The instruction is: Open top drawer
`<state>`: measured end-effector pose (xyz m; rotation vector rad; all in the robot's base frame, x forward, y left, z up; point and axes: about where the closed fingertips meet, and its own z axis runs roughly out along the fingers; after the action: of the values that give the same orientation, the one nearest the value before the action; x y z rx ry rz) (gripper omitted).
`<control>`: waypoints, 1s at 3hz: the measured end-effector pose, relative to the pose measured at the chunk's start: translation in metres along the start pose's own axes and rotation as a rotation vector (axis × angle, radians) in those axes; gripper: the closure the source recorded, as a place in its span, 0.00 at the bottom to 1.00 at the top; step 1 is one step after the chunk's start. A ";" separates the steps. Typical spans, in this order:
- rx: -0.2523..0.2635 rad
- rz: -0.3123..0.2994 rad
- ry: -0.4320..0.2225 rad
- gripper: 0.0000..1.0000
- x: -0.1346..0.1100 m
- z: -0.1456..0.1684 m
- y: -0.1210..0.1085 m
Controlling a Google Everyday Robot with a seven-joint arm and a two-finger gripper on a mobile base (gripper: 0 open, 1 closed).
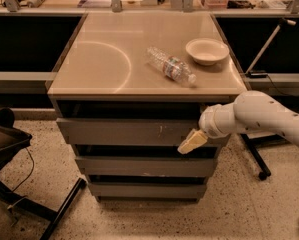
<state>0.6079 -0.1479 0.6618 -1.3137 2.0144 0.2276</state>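
The top drawer (pixel 124 132) is the widest grey front under the tan counter top, with pale scratches right of centre. It stands pulled out a little, with a dark gap above it. My gripper (pixel 191 142) comes in from the right on a white arm (pixel 259 115). Its cream fingers (pixel 194 141) lie at the lower right part of the drawer front, over the gap below it. Two narrower grey drawer fronts (pixel 144 166) sit beneath.
A clear plastic bottle (pixel 171 67) lies on its side on the counter top (pixel 99 59), beside a cream bowl (pixel 207 50). A dark chair (pixel 9 149) stands at the left on the speckled floor. A black stand base (pixel 256 159) is at the right.
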 end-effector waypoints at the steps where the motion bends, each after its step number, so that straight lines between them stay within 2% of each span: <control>1: 0.006 0.005 0.049 0.00 0.012 0.022 -0.001; 2: 0.005 0.008 0.067 0.00 0.015 0.025 -0.001; 3: 0.005 0.008 0.067 0.19 0.012 0.022 -0.002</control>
<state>0.6172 -0.1467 0.6386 -1.3261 2.0749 0.1842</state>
